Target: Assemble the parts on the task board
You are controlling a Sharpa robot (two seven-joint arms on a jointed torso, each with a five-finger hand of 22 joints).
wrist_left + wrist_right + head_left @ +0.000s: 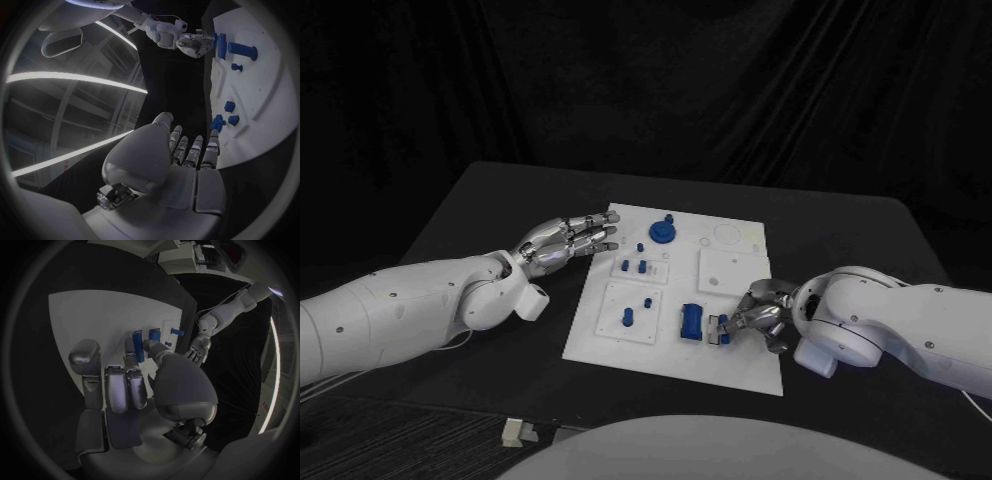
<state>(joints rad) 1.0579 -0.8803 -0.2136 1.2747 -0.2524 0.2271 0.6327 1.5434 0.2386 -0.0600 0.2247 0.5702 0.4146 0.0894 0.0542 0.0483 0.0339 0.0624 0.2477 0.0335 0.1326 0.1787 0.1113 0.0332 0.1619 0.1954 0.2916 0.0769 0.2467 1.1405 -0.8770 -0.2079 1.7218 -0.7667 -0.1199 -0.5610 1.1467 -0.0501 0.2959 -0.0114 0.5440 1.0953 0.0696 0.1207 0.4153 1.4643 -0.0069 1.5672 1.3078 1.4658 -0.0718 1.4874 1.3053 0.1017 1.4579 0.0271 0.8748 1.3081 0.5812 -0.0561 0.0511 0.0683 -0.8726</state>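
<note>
The counter under me is black and matte, and behind its far edge the room is hung with dark cloth. In the middle of the counter lies the white task board, slightly skewed to the counter's edges. By the counter's near edge, apart from the board, sits a small pale block.

My left hand hovers at the board's far left corner, fingers stretched out together and a little apart, holding nothing; their tips reach just over the board's edge. Just beyond them, near the board's far edge, stands a round blue part with a knob. Toward the middle of the board, two small blue pegs stand in a square recess, and closer to the near left corner two more blue pegs stand in a second recess.

My right hand is over the board's right side toward the near edge. Its fingers are curled in beside an upright blue block, which stands on the board between the near-left recess and my hand. My fingertips are touching or nearly touching a smaller blue piece beside the block; I cannot tell whether they actually grip it.
</note>
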